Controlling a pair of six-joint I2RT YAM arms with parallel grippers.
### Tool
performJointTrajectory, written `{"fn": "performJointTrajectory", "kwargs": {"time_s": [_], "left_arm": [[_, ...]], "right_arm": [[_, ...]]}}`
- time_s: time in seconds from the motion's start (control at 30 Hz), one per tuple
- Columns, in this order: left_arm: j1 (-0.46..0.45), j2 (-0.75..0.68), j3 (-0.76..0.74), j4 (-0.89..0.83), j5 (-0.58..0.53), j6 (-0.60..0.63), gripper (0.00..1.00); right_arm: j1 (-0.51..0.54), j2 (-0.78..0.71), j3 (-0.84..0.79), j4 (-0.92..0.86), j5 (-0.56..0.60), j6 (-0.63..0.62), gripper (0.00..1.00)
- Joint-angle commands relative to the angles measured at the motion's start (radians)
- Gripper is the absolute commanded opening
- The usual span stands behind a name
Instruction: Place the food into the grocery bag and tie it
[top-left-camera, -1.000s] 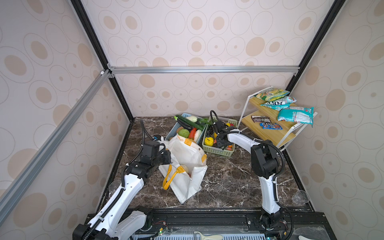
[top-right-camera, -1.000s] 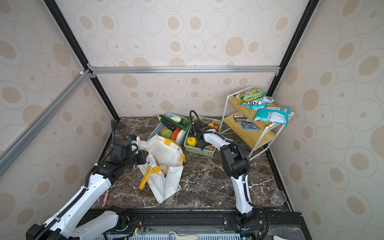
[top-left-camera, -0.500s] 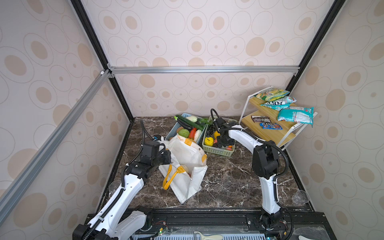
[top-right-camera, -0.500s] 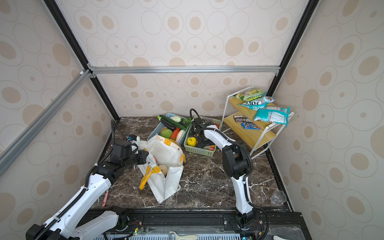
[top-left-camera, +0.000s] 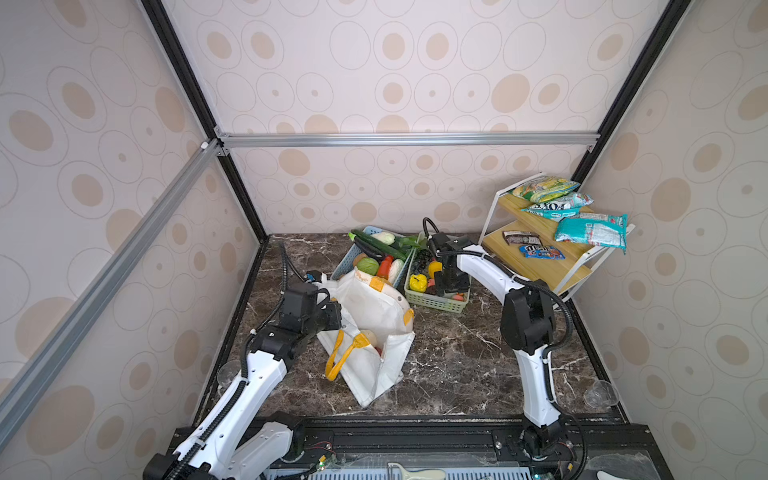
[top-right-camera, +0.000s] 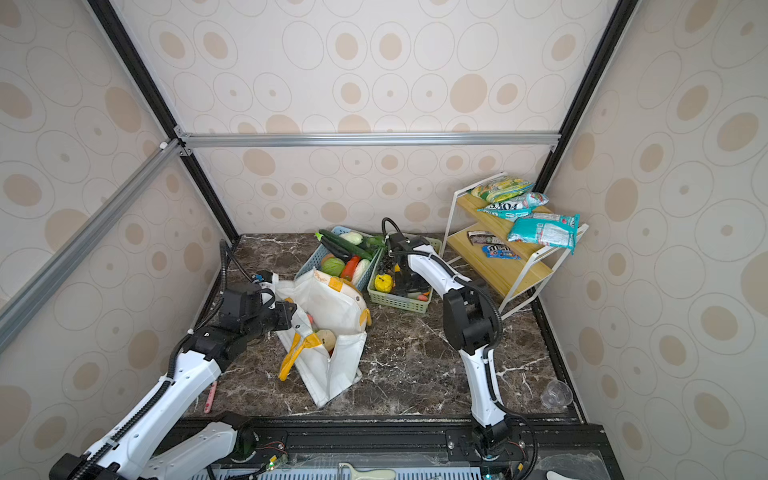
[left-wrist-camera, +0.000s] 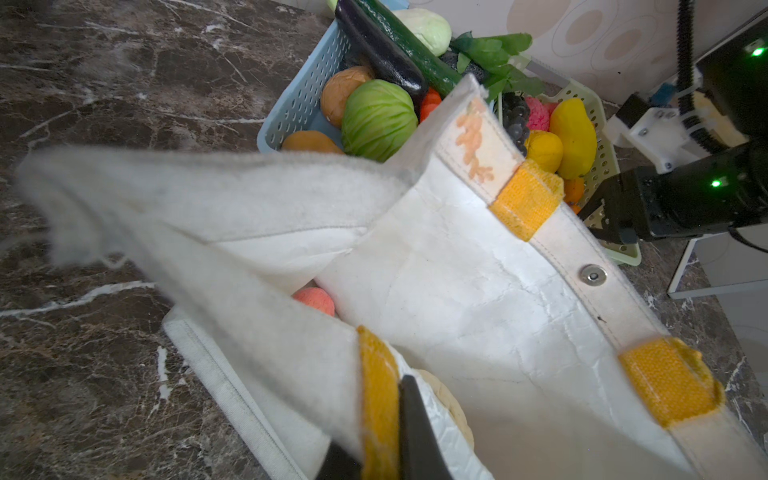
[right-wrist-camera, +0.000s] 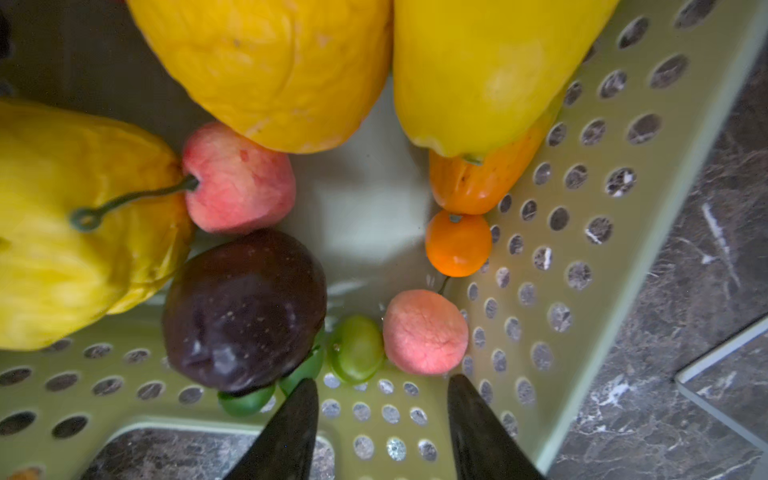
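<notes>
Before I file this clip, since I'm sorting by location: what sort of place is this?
Probably a staged robot test booth, not a real shop: wallpapered panels on a metal frame, baskets of toy produce on a marble-look table, and a small snack shelf.

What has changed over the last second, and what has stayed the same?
The right gripper has only shifted slightly inside the green basket; its jaws are open and hold nothing. The left gripper still pinches the bag by its edge. The bag and the blue basket have not moved.
</notes>
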Motion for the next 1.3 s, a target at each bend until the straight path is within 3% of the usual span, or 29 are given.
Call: {"fn": "performJointTrajectory", "kwargs": {"time_s": [0.0, 0.17, 0.6, 1.0, 1.27], "left_arm": [[0.003, -0.031, 0.012, 0.013, -0.013, 0.037, 0.00], [0.005, -0.034, 0.000, 0.013, -0.018, 0.041, 0.00], [0.005, -0.023, -0.006, 0.027, -0.008, 0.052, 0.00], [0.009, -0.026, -0.012, 0.024, -0.014, 0.055, 0.00], [0.011, -0.026, -0.022, 0.035, -0.010, 0.049, 0.00]], "right_arm": [[-0.015, 0.030, 0.036, -0.046, -0.004, 0.047, 0.44], [-0.021, 0.068, 0.083, -0.099, 0.021, 0.072, 0.35], [-0.021, 0.150, 0.186, -0.143, -0.046, 0.118, 0.36], [-0.048, -0.001, 0.050, 0.108, -0.232, 0.152, 0.36], [-0.048, 0.018, 0.181, -0.107, -0.140, 0.083, 0.37]]}}
